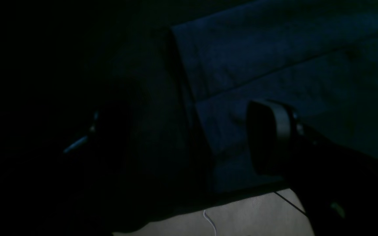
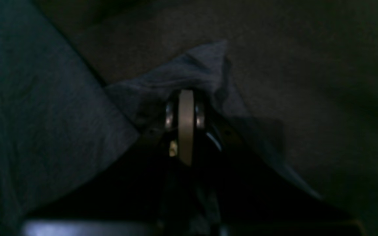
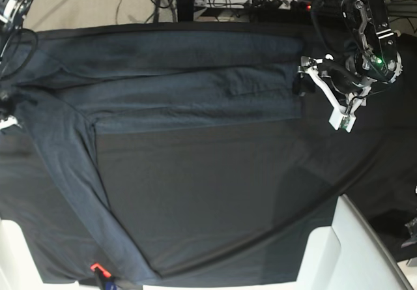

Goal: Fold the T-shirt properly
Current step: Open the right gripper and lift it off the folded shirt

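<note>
Slate-grey knit, the T-shirt lies spread across the far half of the black table covering, partly folded into long bands, with one strip of it running down toward the covering's near edge on the base view's left. The right gripper is pinched closed on a bunched peak of the T-shirt, the cloth raised around its fingertips above the covering. The left gripper hangs just beside the T-shirt's edge on the base view's right, its jaws spread wide with nothing between them. Pale floor shows past the covering's edge.
</note>
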